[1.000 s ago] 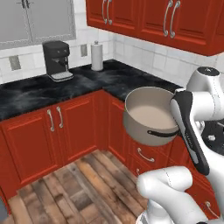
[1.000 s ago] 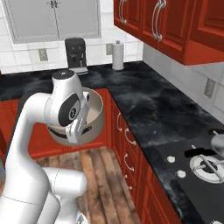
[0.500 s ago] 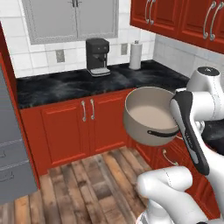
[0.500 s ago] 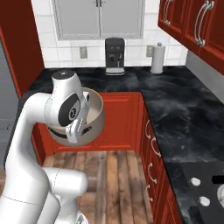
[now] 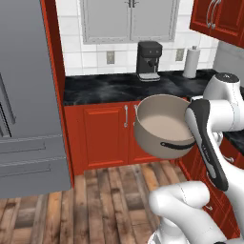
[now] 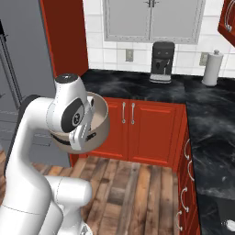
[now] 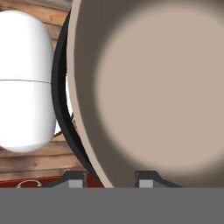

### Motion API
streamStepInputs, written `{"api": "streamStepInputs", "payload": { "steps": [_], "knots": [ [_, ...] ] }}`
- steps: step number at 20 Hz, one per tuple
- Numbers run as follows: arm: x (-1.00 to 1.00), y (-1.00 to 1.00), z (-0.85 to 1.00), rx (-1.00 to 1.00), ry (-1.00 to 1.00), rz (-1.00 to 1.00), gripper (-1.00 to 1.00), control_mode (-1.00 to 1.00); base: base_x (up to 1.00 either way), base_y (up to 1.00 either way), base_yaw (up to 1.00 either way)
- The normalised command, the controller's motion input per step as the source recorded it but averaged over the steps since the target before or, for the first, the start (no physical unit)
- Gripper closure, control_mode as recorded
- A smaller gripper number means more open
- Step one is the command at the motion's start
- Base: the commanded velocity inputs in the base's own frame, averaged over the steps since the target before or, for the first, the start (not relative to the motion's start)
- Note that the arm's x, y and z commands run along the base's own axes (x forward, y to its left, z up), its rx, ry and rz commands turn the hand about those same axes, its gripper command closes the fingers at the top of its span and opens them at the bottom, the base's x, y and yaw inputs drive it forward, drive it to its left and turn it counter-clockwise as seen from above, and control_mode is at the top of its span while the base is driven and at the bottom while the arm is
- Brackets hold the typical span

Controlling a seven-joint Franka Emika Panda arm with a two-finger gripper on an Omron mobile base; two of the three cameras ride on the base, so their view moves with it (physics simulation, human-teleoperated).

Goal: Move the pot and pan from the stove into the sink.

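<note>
A: Above the wooden floor (image 5: 109, 200), in mid-air, the pot (image 5: 164, 125) is carried, well away from any worktop (image 5: 119, 88). It is held about level, with its pale inside seen from above and its thin dark handle (image 5: 177, 145) on the lower side.

B: How is it held?

A: The rim is pinched between the jaws of the gripper (image 7: 109, 178); in the hand view one dark tip is seen on either side of the wall, so the jaws are clamped on the pot and not slack. The hold is taken at one edge only.

B: What is found around it?

A: Red cabinet doors (image 6: 133, 131) are seen behind it, black marbled worktop above them, a coffee machine (image 5: 148, 59) and a paper towel roll (image 6: 211, 68) at the back wall, and a grey refrigerator (image 5: 26, 100) to the side.

B: What could go wrong?

A: Since a deep pot is hung from a single rim grip, it could be swung or slipped loose if the base is turned sharply. The cabinet fronts or the refrigerator could also be struck by the pot's far edge during a tight turn, and the grip could be knocked off by that.
</note>
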Motion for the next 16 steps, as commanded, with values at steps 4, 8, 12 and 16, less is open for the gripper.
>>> {"api": "streamStepInputs", "payload": {
  "steps": [4,8,12,16],
  "knots": [
    [0.0,0.0,0.0,0.0,0.0,0.0,1.0,1.0,-0.12,-0.11,0.43],
    [0.0,0.0,0.0,0.0,0.0,0.0,1.0,1.0,-0.12,-0.1,0.44],
    [0.0,0.0,0.0,0.0,0.0,0.0,1.0,1.0,-0.12,-0.1,0.44],
    [0.0,0.0,0.0,0.0,0.0,0.0,1.0,1.0,-0.11,-0.09,0.45]
  ]
}}
